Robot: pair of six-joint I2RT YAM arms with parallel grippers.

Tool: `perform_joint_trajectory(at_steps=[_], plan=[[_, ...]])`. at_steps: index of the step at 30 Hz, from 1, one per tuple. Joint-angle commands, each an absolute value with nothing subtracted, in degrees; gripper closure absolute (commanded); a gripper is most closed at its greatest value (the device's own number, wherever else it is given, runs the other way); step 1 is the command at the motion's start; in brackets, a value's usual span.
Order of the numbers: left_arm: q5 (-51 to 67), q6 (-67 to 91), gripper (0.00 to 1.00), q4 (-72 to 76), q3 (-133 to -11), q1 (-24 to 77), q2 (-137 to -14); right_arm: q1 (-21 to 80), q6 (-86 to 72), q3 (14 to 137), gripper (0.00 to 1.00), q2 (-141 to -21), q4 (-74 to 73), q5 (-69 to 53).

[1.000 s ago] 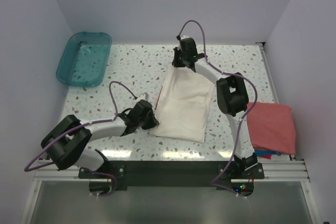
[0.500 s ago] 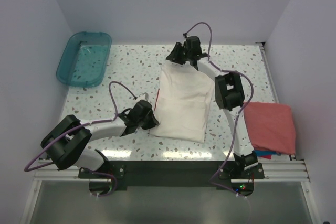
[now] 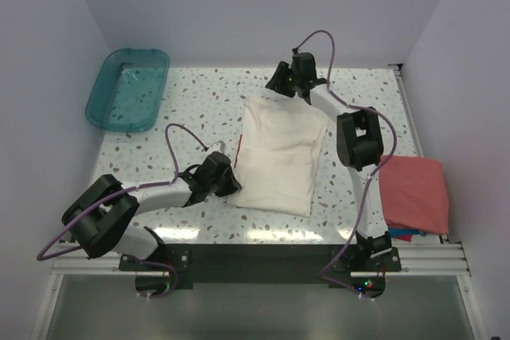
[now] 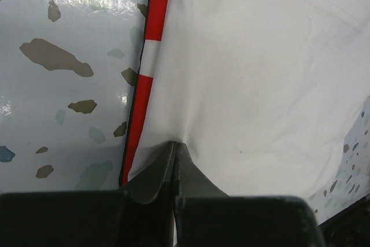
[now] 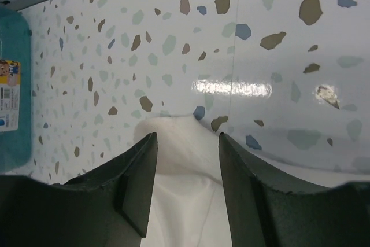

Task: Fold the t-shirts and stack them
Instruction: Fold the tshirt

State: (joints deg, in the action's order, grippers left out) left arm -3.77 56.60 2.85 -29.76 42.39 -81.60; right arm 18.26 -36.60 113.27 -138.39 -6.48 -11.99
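The table (image 3: 199, 109) is a glossy white top with grey, brown and blue flecks. White walls close it on three sides. The cream shirt (image 3: 279, 157) lies flat in the middle, folded to a long, smooth rectangle that leans a little. There is bare table all around the cream shirt: a wide band on its left, a narrower one on its right, and a strip beyond its far edge.

Right of the cream shirt and well apart, the red shirt (image 3: 413, 193) lies folded at the table's right edge. Only a thin strip of the blue shirt (image 3: 401, 236) shows under its near edge. Far to the left of the cream shirt, the teal tub (image 3: 127, 89) of translucent plastic sits at the far corner. Nothing stands between it and the shirt.

The right arm crosses above the right side of the cream shirt. The right gripper (image 3: 279, 84) is at the shirt's far edge, its fingers (image 5: 136, 183) spread, and a soft rounded corner of cloth lies below them, not squeezed.

The left gripper (image 3: 231, 185) is at the near left edge of the cream shirt, pressed together and pinching the cloth, which puckers at the tips. A red stripe (image 4: 151, 56) with a white break runs along that edge.
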Motion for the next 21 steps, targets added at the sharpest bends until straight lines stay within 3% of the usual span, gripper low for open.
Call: perform_joint_trajectory(at_steps=[1,4,13,21], plan=[[-3.34,54.85,1.0,-5.71,-28.39,42.63,-83.06,18.28,-32.26,110.05,0.49,-125.7,-10.36,-3.7],[-4.04,53.0,0.92,-7.2,-30.76,42.54,-81.3,18.28,-32.08,100.84,0.48,-116.07,-13.97,-0.98],[-2.73,48.08,0.71,-9.67,-37.7,40.69,-77.26,23.54,-37.87,56.83,0.48,-86.0,-16.52,0.87],[-2.28,46.85,0.55,-12.3,-37.71,40.17,-74.45,30.84,-45.34,39.57,0.46,-68.84,-21.44,5.45]])
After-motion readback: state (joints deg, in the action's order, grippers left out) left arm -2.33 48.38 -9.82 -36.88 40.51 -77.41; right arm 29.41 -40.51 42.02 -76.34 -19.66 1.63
